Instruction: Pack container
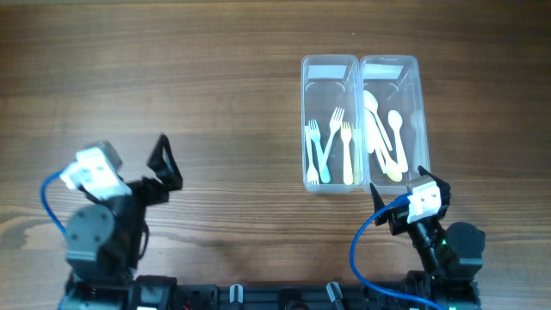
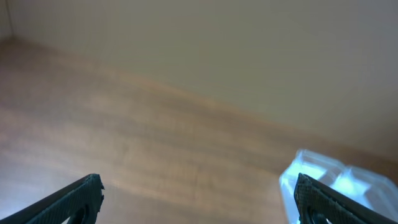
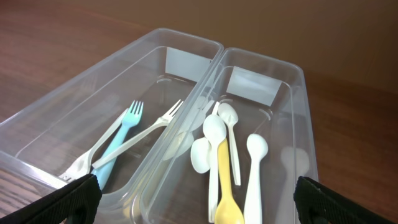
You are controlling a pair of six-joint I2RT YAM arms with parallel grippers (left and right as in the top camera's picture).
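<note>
Left gripper: jaws spread, empty, well apart from the bins. Fork bin and spoon bin touch side by side, right of centre, long axes running away from the robot. Forks lie lengthwise, tines pointing away except the leftmost fork's. Right gripper: jaws spread, at the spoon bin's near end.

overhead top-down, far | wrists low, forward | all share bins
</note>
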